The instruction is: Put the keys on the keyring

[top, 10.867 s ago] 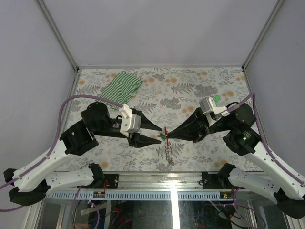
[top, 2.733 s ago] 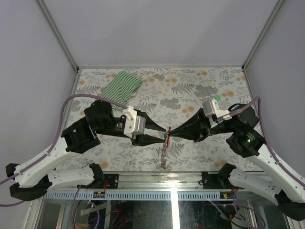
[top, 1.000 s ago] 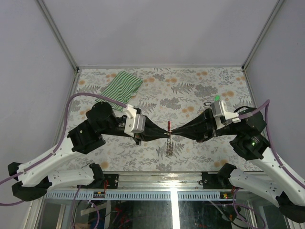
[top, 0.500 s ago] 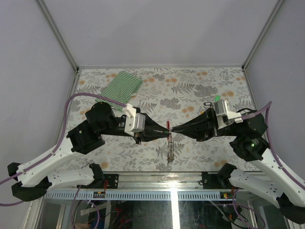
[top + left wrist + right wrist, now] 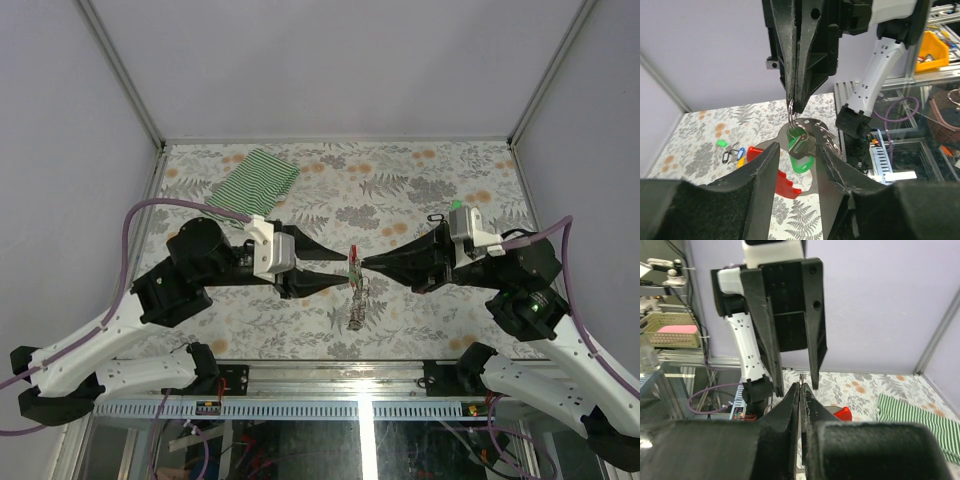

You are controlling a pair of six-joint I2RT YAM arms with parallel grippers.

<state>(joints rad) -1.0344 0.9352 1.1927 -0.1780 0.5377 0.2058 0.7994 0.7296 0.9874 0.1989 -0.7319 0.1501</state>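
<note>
Keyring (image 5: 790,106): thin loop, pinched in the closed tips of right gripper (image 5: 366,264), above table (image 5: 420,170) centre. Keys (image 5: 805,144) hanging beneath, between the partly open fingers of left gripper (image 5: 342,270): green tag (image 5: 800,162), one; red tag (image 5: 785,184), one. Pinched loop clearest from left wrist; dangling chain (image 5: 355,312) clearest from top.

overhead; opposed wrist close-ups around keyring (image 5: 782,182)
</note>
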